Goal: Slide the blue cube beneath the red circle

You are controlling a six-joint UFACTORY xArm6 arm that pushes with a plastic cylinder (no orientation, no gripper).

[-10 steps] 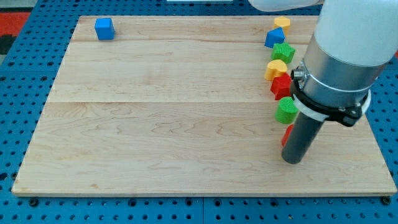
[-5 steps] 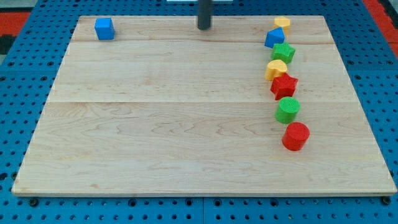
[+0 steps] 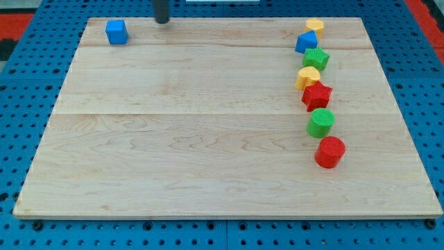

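Note:
The blue cube (image 3: 116, 32) sits at the wooden board's top left corner. The red circle (image 3: 329, 152), a short red cylinder, stands at the lower right, at the bottom end of a column of blocks. My tip (image 3: 161, 21) is at the board's top edge, a short way to the right of the blue cube and not touching it. It is far from the red circle.
Above the red circle runs a column of blocks: a green cylinder (image 3: 320, 123), a red star (image 3: 317, 96), a yellow block (image 3: 308, 76), a green star (image 3: 316, 58), a blue block (image 3: 306, 42) and a yellow block (image 3: 315, 26). The board (image 3: 208, 139) lies on a blue pegboard.
The arm has left the red circle at the lower right and gone to the top edge. My tip has moved left along that edge toward the blue cube. No block has moved.

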